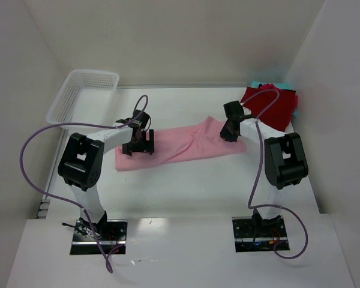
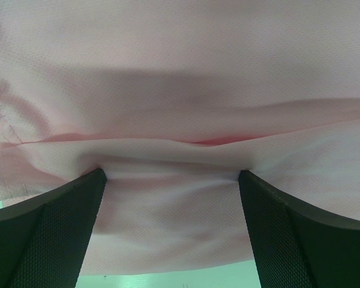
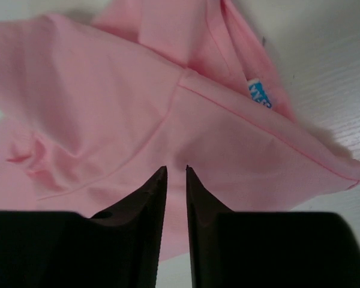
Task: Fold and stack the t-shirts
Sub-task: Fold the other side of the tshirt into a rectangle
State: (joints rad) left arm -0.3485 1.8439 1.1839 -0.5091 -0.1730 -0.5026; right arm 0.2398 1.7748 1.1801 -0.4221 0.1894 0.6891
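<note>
The light pink t-shirt [image 1: 180, 147] lies as a long folded strip across the middle of the table. My left gripper [image 1: 138, 144] is over its left end. In the left wrist view it [image 2: 171, 174] is open wide, both fingertips pressed into the pink cloth [image 2: 180, 90], which bunches between them. My right gripper [image 1: 231, 129] is at the shirt's right end. In the right wrist view it [image 3: 176, 169] is closed to a narrow gap, just above the pink cloth [image 3: 108, 102]. The dark red folded shirt [image 1: 269, 107] lies at the back right, with teal cloth [image 1: 267, 84] showing at its far edge.
A white mesh basket [image 1: 84, 95] stands at the back left. White walls enclose the table on the left, back and right. A blue-printed label [image 3: 261, 95] shows at the pink shirt's collar. Purple cables loop from both arms.
</note>
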